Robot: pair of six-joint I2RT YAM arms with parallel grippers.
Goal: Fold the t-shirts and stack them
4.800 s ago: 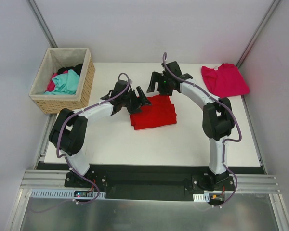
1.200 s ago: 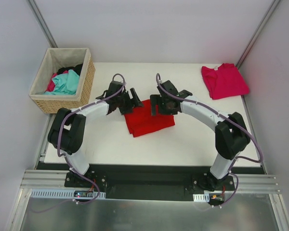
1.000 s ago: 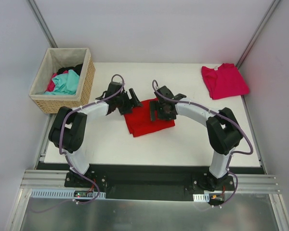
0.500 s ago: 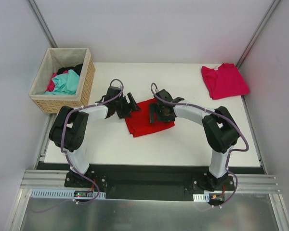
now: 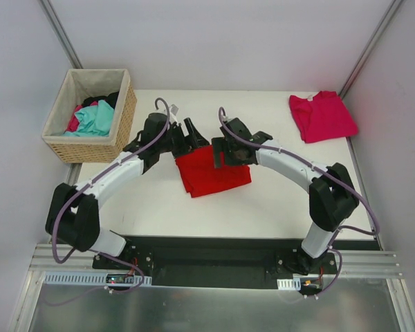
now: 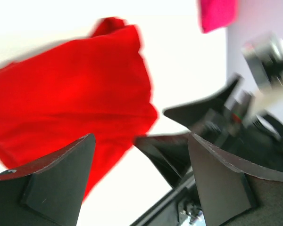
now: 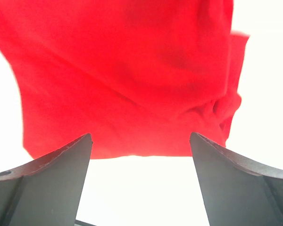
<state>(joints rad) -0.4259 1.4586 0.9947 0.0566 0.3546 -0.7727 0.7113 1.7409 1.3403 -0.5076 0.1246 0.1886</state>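
Across the white table [image 5: 263,207], which fills most of the top view, two t-shirts lie well apart. Both arms reach inward from the near edge, the left arm [image 5: 117,176] and the right arm [image 5: 290,162] meeting over the middle. A wicker basket [image 5: 90,149] stands just off the far left corner with a tumble of teal, pink and dark cloth [image 5: 93,117] inside.

Near the table's centre lies the red t-shirt [image 5: 214,176], already down to a rough, slightly skewed square with a rumpled right side. At the far right corner lies the magenta-pink t-shirt [image 5: 323,116], also folded to a rough square.

Both wrist views show the left jaws and the right jaws spread wide with nothing between them. The left pair hangs over the far edge of the red square, the right pair over its middle.

By my reading, folding of these two shirts is about done, while stacking has not begun, since neither lies on the other. The cloth in the basket may mean more garments are waiting.
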